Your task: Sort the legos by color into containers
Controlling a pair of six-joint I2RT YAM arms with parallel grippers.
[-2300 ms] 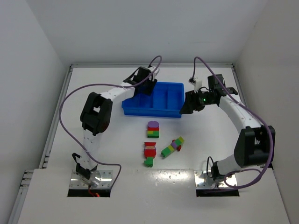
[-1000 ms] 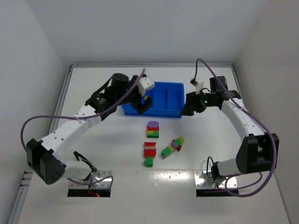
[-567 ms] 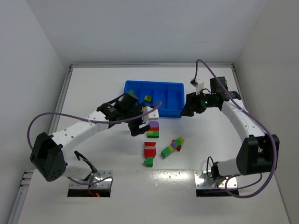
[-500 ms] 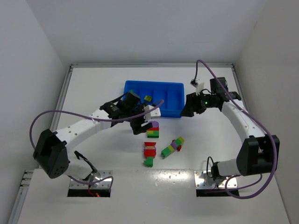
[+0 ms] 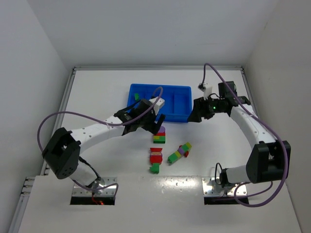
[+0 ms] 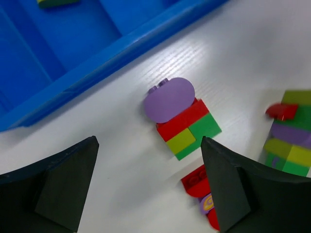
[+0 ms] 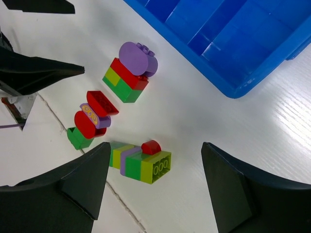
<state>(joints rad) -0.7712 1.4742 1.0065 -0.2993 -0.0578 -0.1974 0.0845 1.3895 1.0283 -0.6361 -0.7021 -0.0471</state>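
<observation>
Lego sorting on a white table (image 5: 97, 92), pictured from overhead and both wrist cams. At far L of the blue tray (image 5: 181, 104), one green brick (image 5: 137, 96) is seen lying in the end compartment. Just in front of the tray's near wall, the L gripper (image 5: 156, 122) is held well above the table, jaws spread wide, nothing gripped. A purple-topped stack (image 5: 159, 135), with red, yellow-green and green under the round purple piece, is framed btwn its fingers in the wrist view and lies flat on the table well below the fingertips, untouched. Nearer the arm bases, a red stack (image 5: 155, 158) w/ a green brick at its near end is laid out. To its R a diagonal stack (image 5: 179, 152) of green, yellow-green and purple is seen, a small red piece on it. All three are outside the tray and apart from each other. At the tray's R near corner the R gripper (image 5: 193, 114) is held w/ jaws wide and empty.
</observation>
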